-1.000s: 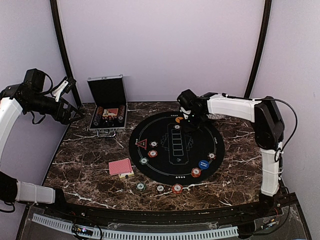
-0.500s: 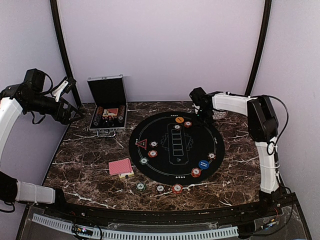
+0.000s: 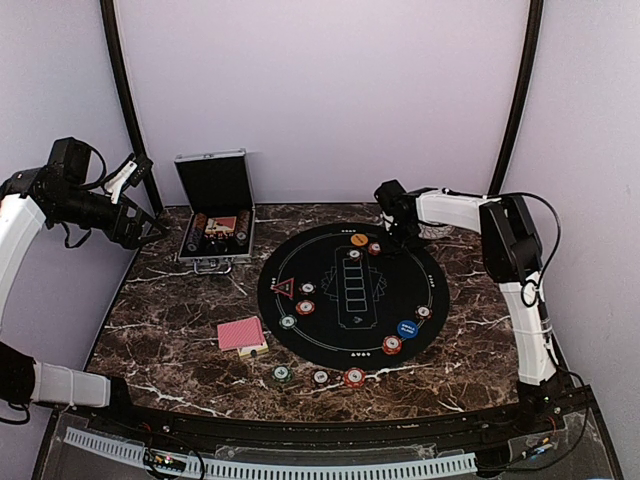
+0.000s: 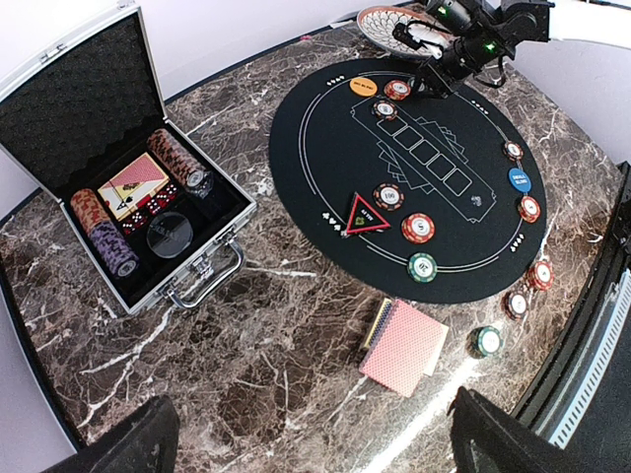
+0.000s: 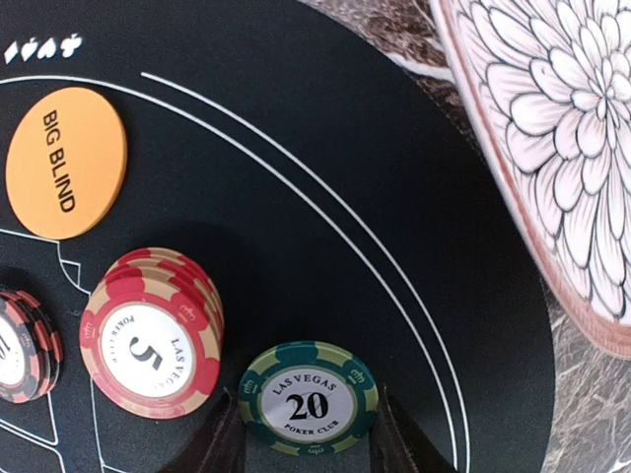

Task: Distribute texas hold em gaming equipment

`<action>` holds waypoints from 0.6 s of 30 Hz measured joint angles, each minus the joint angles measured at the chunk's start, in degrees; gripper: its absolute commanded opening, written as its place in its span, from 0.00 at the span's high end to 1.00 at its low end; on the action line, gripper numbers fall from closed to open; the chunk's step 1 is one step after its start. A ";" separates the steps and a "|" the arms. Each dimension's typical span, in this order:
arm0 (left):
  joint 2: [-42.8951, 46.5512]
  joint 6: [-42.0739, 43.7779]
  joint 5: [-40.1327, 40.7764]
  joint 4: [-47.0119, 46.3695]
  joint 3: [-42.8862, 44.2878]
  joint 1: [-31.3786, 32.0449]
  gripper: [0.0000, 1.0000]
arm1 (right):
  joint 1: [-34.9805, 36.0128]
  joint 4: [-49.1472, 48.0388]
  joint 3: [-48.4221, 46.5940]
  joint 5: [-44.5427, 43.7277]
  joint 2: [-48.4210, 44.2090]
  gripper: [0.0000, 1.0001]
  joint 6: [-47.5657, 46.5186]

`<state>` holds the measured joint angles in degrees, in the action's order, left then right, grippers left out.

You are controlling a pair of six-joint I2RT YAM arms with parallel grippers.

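A green "20" chip [image 5: 308, 398] lies on the black round mat [image 3: 350, 300] near its back right edge. My right gripper [image 5: 310, 434] stands with a finger against each side of it. Beside it are a short red "5" chip stack [image 5: 148, 335] and the orange "BIG BLIND" chip [image 5: 66, 163]. More chips dot the mat, with the red-edged triangle marker [image 3: 284, 290] at its left. The red-backed card deck [image 3: 242, 335] lies left of the mat. My left gripper [image 4: 325, 443] hangs open, high over the table's left side, holding nothing.
The open silver case [image 3: 213, 215] stands at the back left with chip rolls and cards inside. The woven patterned dish [image 5: 552, 148] sits just right of the mat's back edge. Three chips [image 3: 320, 377] lie off the mat at the front.
My right gripper has swung from over the mat's back part to its back right edge, uncovering the red chips. The left arm has not moved.
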<state>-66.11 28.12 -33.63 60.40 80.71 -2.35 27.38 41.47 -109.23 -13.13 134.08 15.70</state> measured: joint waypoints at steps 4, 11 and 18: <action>0.02 0.00 0.00 0.17 0.00 0.00 0.01 | -0.07 -0.37 0.00 0.02 0.04 0.38 0.20; 0.00 0.00 0.00 0.20 0.00 0.00 0.01 | -0.07 -0.59 0.20 0.24 -0.33 0.42 0.50; 0.00 0.00 0.00 0.22 0.00 0.00 0.01 | 2.84 -0.59 6.27 -0.20 -8.57 0.49 0.26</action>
<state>-66.11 28.12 -33.63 60.62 80.71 -2.35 30.22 40.88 -102.96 -13.32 125.51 15.97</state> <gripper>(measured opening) 0.988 0.526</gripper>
